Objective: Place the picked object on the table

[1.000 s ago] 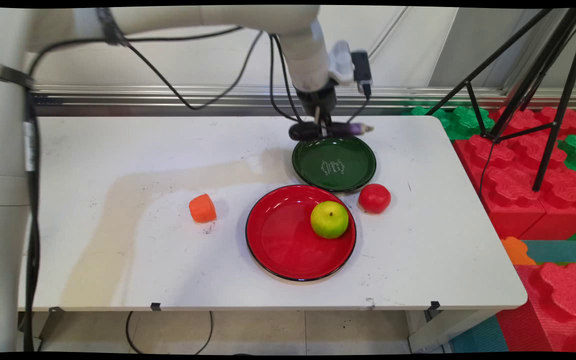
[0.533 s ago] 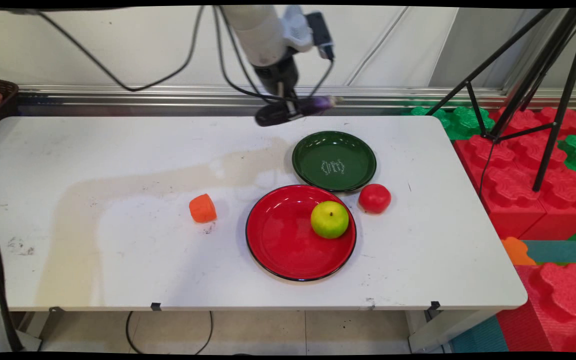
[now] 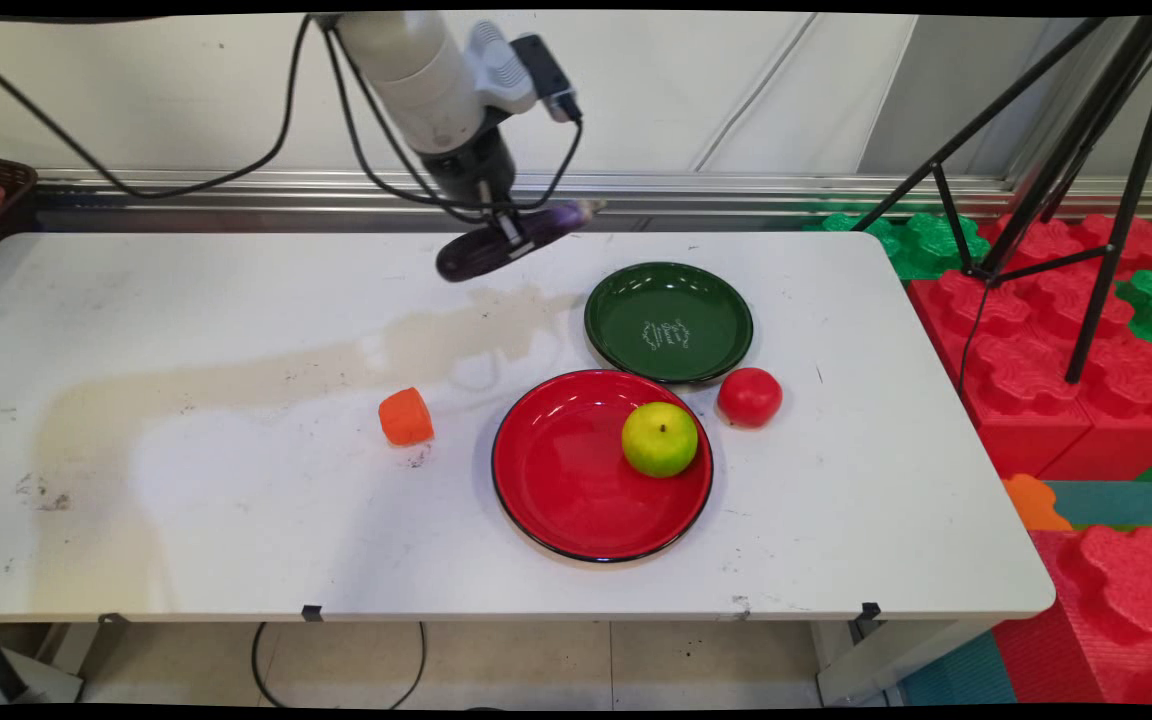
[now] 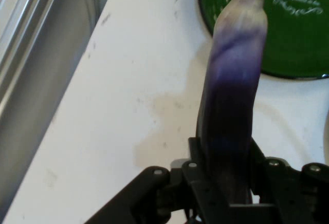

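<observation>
White desk (image 3: 236, 520): claw (image 3: 508, 232) clamped on purple eggplant (image 3: 511, 240), raised above far edge, near green plate (image 3: 668, 322).

arm (image 3: 416, 70): white, blk cables | hand (image 3: 508, 232): blk linkage w/ screws

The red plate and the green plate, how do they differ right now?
The red plate looks larger than the green plate and lies nearer the table's front edge; the green plate lies behind it, toward the wall. The red plate holds a green apple, while the green plate holds nothing. The green plate has white lettering in its middle; the red plate is plain. Both are round, shallow and flat on the white table.
</observation>
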Controlling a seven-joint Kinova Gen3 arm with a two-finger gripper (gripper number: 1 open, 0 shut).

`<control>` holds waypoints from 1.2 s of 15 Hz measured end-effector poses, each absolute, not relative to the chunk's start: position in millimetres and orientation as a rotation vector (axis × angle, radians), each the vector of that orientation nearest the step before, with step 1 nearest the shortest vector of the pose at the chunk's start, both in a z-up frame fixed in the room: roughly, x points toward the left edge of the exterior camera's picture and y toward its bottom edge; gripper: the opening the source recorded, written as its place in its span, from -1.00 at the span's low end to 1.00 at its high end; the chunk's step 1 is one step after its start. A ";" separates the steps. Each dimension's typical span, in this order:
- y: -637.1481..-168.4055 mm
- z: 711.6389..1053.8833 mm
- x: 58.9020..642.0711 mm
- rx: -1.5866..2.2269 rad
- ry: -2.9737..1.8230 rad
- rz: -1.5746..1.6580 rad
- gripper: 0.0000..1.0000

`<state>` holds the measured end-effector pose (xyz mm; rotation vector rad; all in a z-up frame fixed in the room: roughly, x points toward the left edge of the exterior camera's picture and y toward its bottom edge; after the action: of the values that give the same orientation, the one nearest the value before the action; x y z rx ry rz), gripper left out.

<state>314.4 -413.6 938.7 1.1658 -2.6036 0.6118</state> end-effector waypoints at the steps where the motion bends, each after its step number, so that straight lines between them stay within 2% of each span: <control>1: -411.4 934.7 319.0 1.208 -2.587 0.606 -1.00; 18: -455.3 823.1 330.2 1.602 -2.415 0.472 -1.00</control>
<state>330.2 -455.3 823.1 1.6023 -2.4150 0.4718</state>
